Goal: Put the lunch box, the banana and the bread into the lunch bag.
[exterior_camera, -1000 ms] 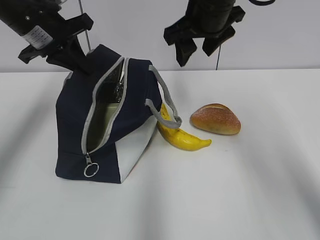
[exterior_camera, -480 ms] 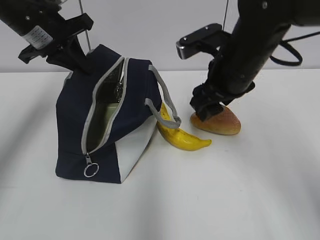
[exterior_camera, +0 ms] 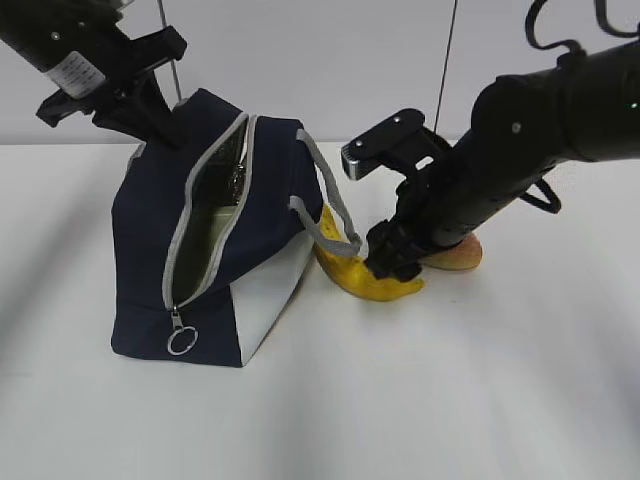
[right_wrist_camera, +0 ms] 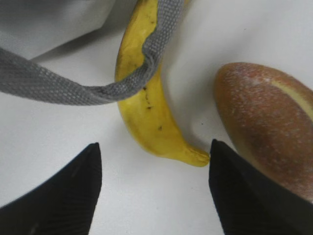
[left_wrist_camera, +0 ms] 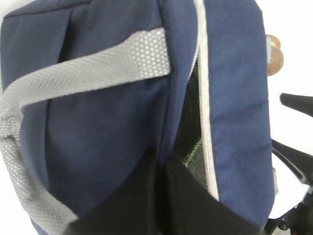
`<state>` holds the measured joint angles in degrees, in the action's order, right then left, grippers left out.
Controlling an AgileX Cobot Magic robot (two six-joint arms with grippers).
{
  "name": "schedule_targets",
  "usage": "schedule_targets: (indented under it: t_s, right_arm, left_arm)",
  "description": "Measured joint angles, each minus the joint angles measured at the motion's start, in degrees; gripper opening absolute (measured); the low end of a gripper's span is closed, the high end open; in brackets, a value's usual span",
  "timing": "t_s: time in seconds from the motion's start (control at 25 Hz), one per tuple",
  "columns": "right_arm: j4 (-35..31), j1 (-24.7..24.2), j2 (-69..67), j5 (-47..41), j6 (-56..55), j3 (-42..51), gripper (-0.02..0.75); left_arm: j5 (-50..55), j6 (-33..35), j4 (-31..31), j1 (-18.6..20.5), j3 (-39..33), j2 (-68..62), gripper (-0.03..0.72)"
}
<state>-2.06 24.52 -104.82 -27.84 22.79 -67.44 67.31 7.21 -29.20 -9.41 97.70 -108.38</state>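
On the white table (exterior_camera: 520,400), banana (right_wrist_camera: 146,107) lies tip toward bread (right_wrist_camera: 269,122).

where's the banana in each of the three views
Exterior view: banana lies right of centre on the table, between the lunch bag and the bread, partly behind the right gripper.
Left wrist view: not in it.
Right wrist view: banana runs from top centre down to mid-frame, tip near the bread.
Shared landmark: the grey strap draped over the banana.
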Motion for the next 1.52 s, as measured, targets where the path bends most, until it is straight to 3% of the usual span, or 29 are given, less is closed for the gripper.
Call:
schedule_targets:
  t_s: [0.32,0.8,0.92,1.08,1.36,1.52]
  right_arm:
    - [-8.2,0.0,-6.1,2.5,8.0,-1.2,0.511]
    - [-15.2,0.0,-16.8,-0.2,10.8,-14.4,0.507]
    - [-15.4,0.0,-18.7,-4.5,10.9,-17.8,0.445]
    - [-15.0,0.0,-18.8,-6.8,10.9,-18.7,0.299]
    - [-13.7,0.0,-18.5,-9.6,10.9,-19.0,0.282]
    - [-9.7,0.0,-16.9,-15.9,10.8,-19.0,0.282]
  left_arm:
    - [0.0,0.0,0.0,0.0,0.0,0.0,-0.003]
    - [0.1,0.0,0.0,0.0,0.0,0.0,-0.003]
    - [0.1,0.0,0.2,0.0,0.0,0.0,-0.003]
    - [0.1,0.0,0.5,0.0,0.0,0.0,-0.003]
    - [0.2,0.0,0.6,0.0,0.0,0.0,-0.003]
    - [0.3,0.0,0.6,0.0,0.0,0.0,-0.003]
